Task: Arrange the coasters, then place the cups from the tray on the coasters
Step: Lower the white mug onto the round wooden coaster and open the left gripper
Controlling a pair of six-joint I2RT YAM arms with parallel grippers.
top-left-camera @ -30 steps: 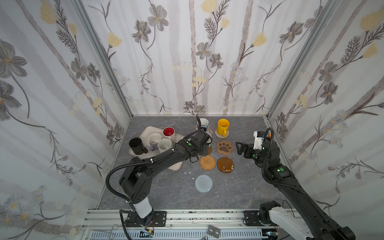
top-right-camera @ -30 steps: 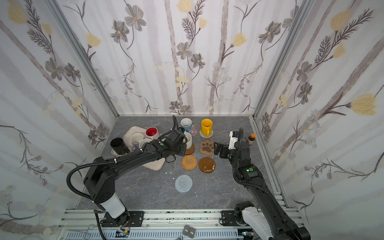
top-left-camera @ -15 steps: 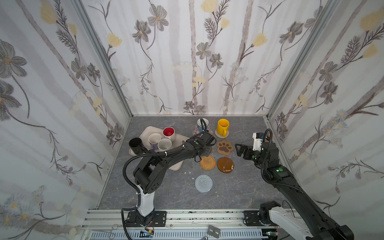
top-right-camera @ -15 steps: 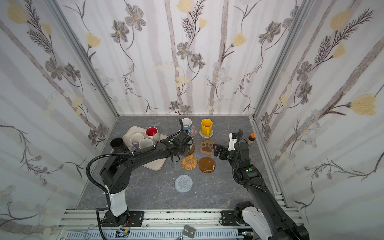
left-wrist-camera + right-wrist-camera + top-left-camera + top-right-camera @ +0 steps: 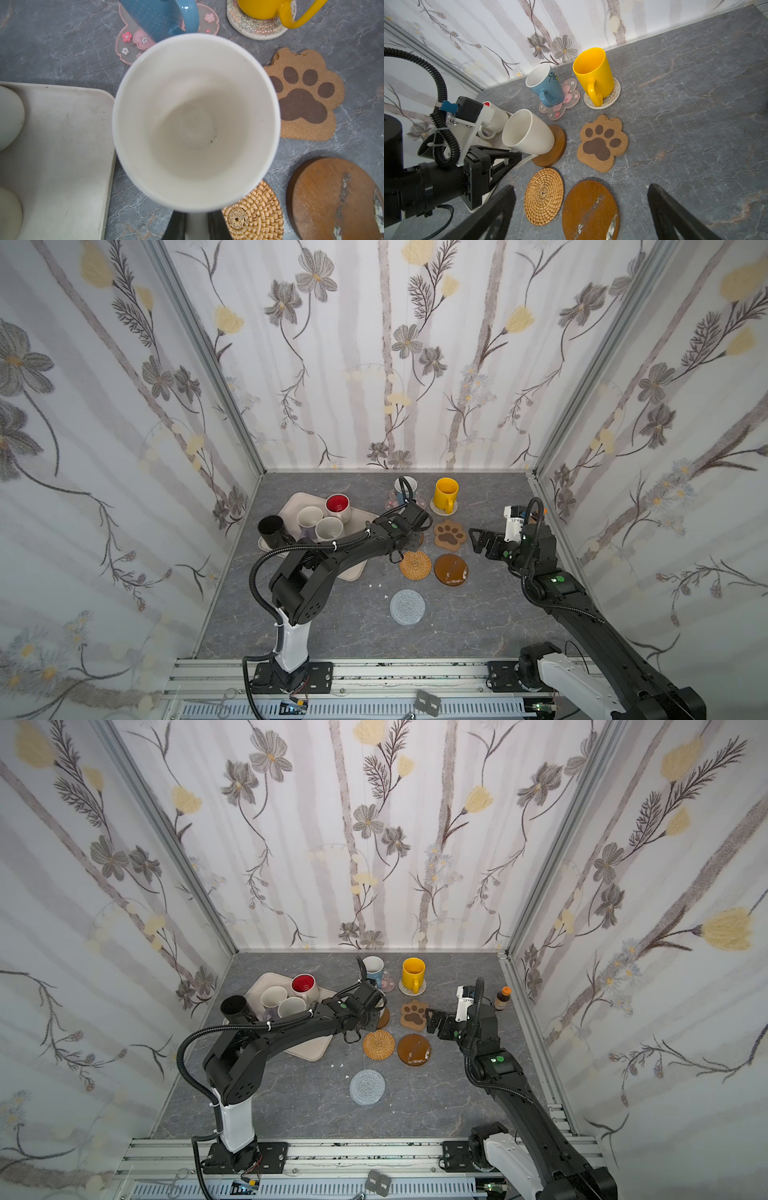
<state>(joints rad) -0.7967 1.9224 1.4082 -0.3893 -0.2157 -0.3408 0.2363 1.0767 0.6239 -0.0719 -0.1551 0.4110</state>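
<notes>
My left gripper is shut on the handle of a plain white cup, whose base stands on a brown wooden disc coaster. In the left wrist view that cup fills the middle, with its handle between the fingers. A light blue cup sits on the pink blossom coaster. A yellow cup sits on the white woven coaster. The paw, rattan, second wooden disc and grey woven coasters are bare. My right gripper hangs open just right of the paw coaster.
The cream tray at the left holds a black cup, a red-inside cup and two pale cups. A small brown bottle stands by the right wall. Walls close in the back and both sides.
My left arm has folded in at the elbow and brought the white cup down onto the wooden disc. The right arm has hardly moved.
</notes>
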